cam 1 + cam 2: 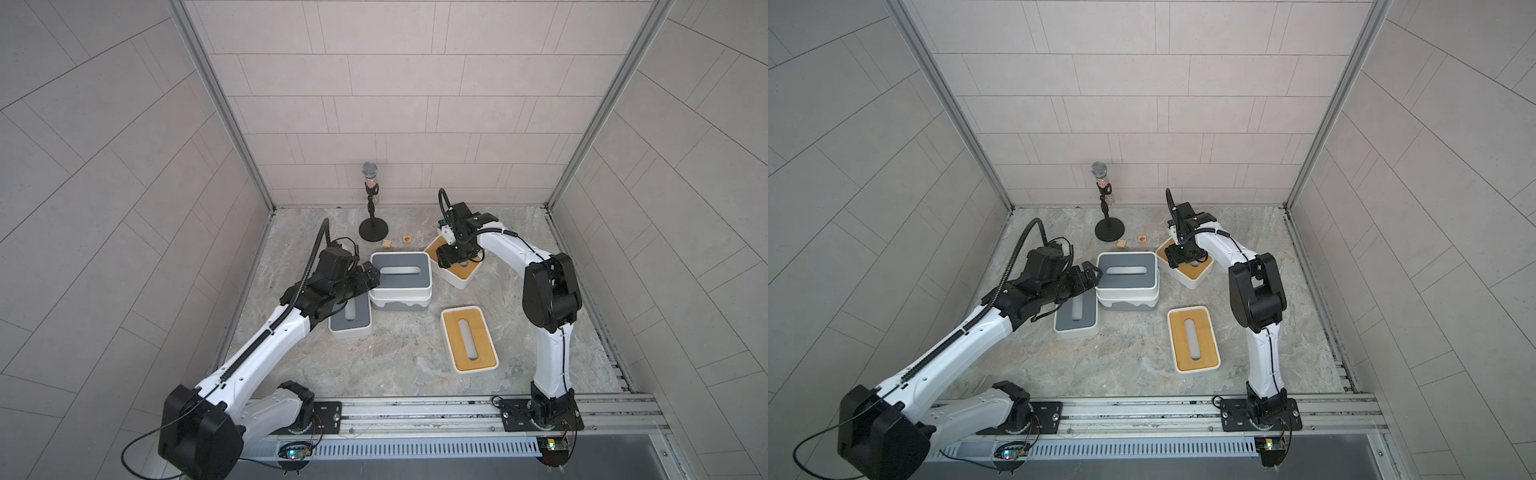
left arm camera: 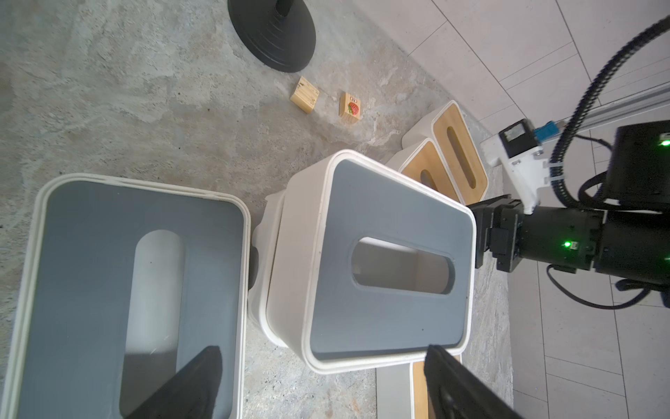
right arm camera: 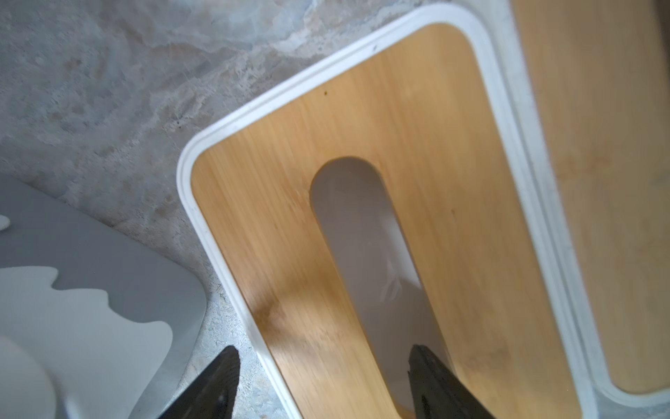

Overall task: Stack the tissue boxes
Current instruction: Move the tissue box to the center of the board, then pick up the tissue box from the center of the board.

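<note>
— what's the room like?
— pale tiled walls (image 1: 374,104) on three sides, a marbled grey tabletop (image 1: 395,365), and a metal rail (image 1: 415,409) along the front carrying both arms.
— and the boxes, from the left?
— a low grey-lidded box (image 1: 362,318) lies half under the left arm. the left gripper (image 1: 372,275) hangs over it, jaws spread wide and holding nothing, at the short end of the upper grey-lidded box (image 1: 400,284). that one sits on the grey-based white box (image 1: 399,306). its slot shows only white inner wall.
— behind them?
— a microphone stand (image 1: 372,228), a plain wooden cube (image 1: 387,244) and a pictured wooden cube (image 1: 407,239), set apart.
— further right?
— at the back, an angled bamboo box (image 3: 417,127) sits close beside the rear bamboo box (image 3: 598,181). the right gripper (image 3: 322,348) straddles the angled one's long wall. one finger is in the slot and one outside with table showing beside the rim, so it's loose, not pinching. something pale lies inside, i can't tell what. the front bamboo box (image 1: 482,328) lies alone nearer the rail.
</note>
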Available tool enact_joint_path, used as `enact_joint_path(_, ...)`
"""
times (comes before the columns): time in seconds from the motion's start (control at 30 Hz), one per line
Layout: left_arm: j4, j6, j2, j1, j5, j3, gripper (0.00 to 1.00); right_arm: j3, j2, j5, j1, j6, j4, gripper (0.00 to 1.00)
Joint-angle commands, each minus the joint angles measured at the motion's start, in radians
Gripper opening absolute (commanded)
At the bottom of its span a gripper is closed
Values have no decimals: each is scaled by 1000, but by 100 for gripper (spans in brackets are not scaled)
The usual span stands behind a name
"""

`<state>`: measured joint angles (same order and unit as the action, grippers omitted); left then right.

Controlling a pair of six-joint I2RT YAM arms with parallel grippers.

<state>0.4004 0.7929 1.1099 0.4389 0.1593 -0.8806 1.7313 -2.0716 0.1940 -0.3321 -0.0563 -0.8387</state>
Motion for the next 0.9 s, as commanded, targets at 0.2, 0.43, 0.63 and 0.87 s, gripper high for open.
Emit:
enact_joint_path(0.2,-5,0,-16,-3,-32,-7,93,-4,-56,-41,-4,16,-28,70)
enact_joint_path(0.43,-5,-1,-14,-4,-38,-3,93,-36,-45,-57,-4,9,-6,59)
enact_joint_path(0.63,-10,3,-13,-4,-30,0,94,-39,-35,-77,-4,13,-9,54)
enact_joint_path(0.87,-11,3,-21,-4,-22,-5,94,-72,19,-34,-7,2,20,40)
